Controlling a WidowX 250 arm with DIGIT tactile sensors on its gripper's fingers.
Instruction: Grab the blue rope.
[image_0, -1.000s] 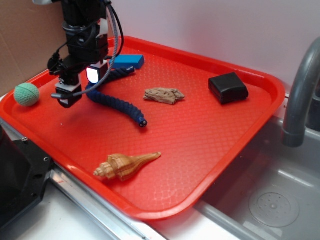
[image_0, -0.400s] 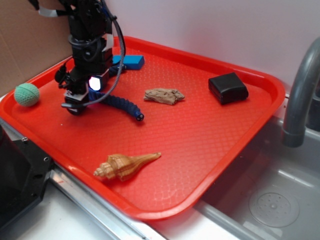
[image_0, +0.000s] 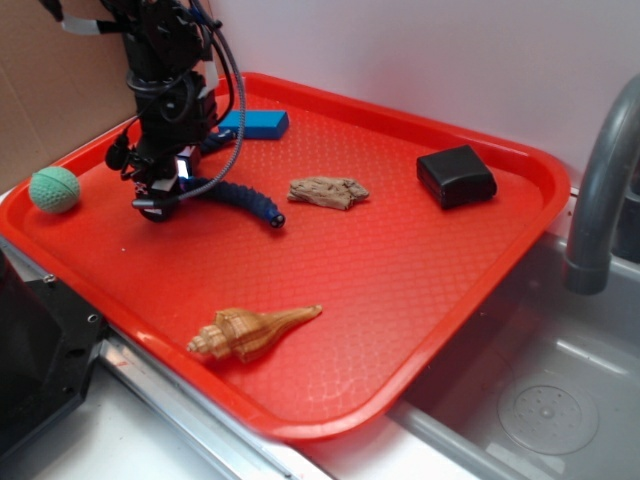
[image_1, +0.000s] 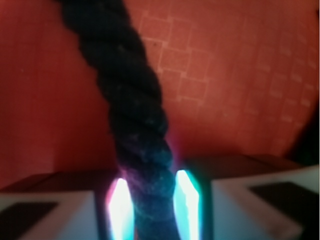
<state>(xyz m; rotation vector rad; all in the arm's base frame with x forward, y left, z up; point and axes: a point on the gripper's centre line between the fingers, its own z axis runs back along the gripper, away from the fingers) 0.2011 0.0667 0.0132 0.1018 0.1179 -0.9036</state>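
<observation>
The blue rope (image_0: 245, 198) is dark navy and twisted. It lies on the red tray (image_0: 400, 280) at the back left, with its capped free end pointing right. My gripper (image_0: 160, 197) is low over the rope's middle, at its bend, and shut on it. In the wrist view the blue rope (image_1: 131, 100) runs up from between the two glowing pads (image_1: 119, 210), which press on it from both sides of my gripper (image_1: 152, 202). The rope's far end shows to the right of the arm, by the blue block.
On the tray sit a green ball (image_0: 53, 189) at the left edge, a bright blue block (image_0: 255, 123) behind the arm, a wood piece (image_0: 328, 191), a black box (image_0: 456, 175) and a seashell (image_0: 250, 332) near the front. A faucet (image_0: 600, 190) and sink (image_0: 540, 400) lie to the right.
The gripper has come down to the tray and closed round the rope's middle, at its bend. The rope is still bent and its free end has slid back and left.
</observation>
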